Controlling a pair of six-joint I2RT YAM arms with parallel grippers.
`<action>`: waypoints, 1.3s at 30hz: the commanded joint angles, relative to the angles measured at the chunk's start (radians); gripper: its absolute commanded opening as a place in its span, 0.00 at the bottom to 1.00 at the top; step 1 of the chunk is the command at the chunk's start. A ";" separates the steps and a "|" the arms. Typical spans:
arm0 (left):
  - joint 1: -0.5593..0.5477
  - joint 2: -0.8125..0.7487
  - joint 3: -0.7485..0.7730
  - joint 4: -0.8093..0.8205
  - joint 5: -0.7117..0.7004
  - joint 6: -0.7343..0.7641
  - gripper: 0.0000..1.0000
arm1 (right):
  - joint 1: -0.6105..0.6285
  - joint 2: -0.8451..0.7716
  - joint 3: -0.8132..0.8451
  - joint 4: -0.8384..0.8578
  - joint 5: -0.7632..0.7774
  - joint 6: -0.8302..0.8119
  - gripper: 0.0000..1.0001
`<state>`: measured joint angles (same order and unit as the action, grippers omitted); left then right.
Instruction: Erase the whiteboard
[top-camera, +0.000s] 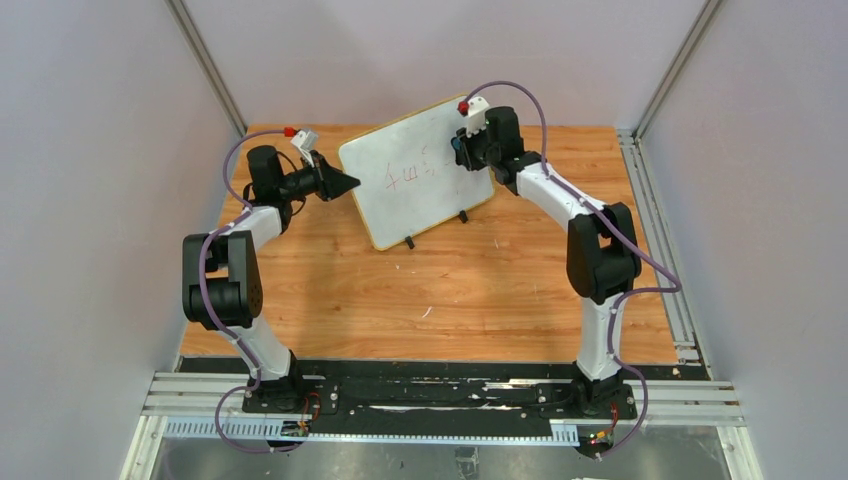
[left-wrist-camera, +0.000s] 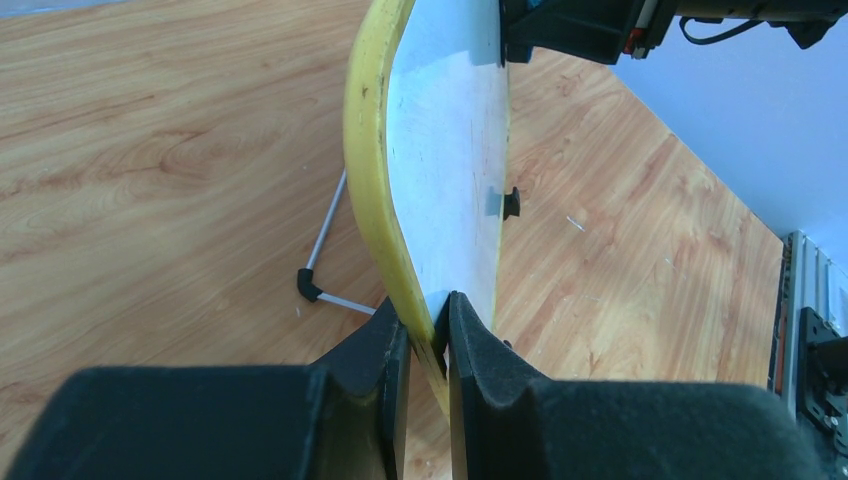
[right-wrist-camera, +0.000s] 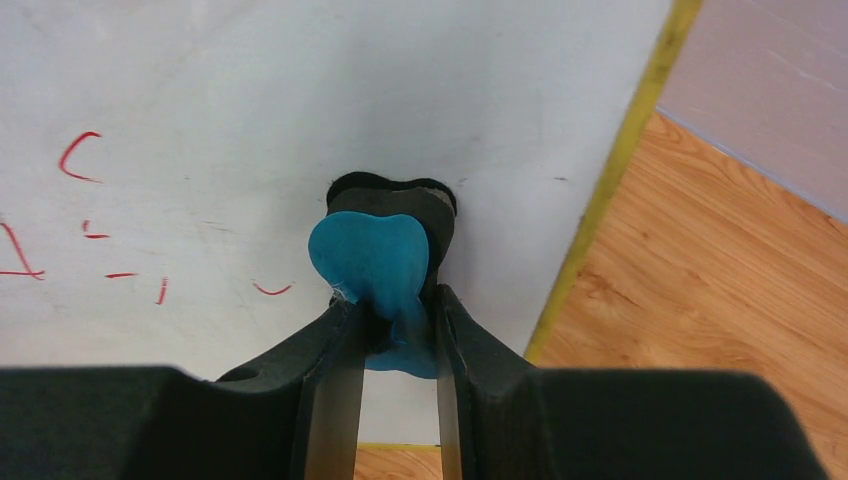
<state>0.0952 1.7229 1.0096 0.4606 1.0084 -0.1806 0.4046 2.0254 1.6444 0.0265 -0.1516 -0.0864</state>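
The whiteboard (top-camera: 415, 190) stands tilted on the wooden table, its yellow frame and red marks (top-camera: 410, 175) facing the arms. My left gripper (top-camera: 345, 182) is shut on the yellow left edge of the whiteboard (left-wrist-camera: 450, 150); in the left wrist view its gripper (left-wrist-camera: 428, 320) clamps the frame between both pads. My right gripper (top-camera: 462, 145) is at the board's upper right, shut on a blue eraser (right-wrist-camera: 370, 255). In the right wrist view the gripper (right-wrist-camera: 390, 300) holds the eraser against the white surface (right-wrist-camera: 250, 100), to the right of the red marks (right-wrist-camera: 80, 160).
Two small black feet (top-camera: 409, 242) rest on the table under the board's lower edge. A thin wire stand (left-wrist-camera: 320, 260) props it from behind. Aluminium rails (top-camera: 650, 200) run along the table's right side, and grey walls close in at left, right and back.
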 joint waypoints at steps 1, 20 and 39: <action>0.004 0.006 -0.014 -0.066 -0.050 0.104 0.00 | -0.028 -0.013 -0.006 -0.002 0.035 -0.002 0.01; 0.002 0.007 -0.005 -0.073 -0.048 0.104 0.00 | 0.128 -0.085 -0.195 0.137 0.016 0.072 0.00; 0.004 0.009 0.013 -0.111 -0.051 0.125 0.00 | 0.019 -0.061 -0.113 0.073 0.095 -0.006 0.01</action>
<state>0.0959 1.7229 1.0222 0.4252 1.0096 -0.1665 0.4953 1.9694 1.4815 0.1062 -0.1036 -0.0608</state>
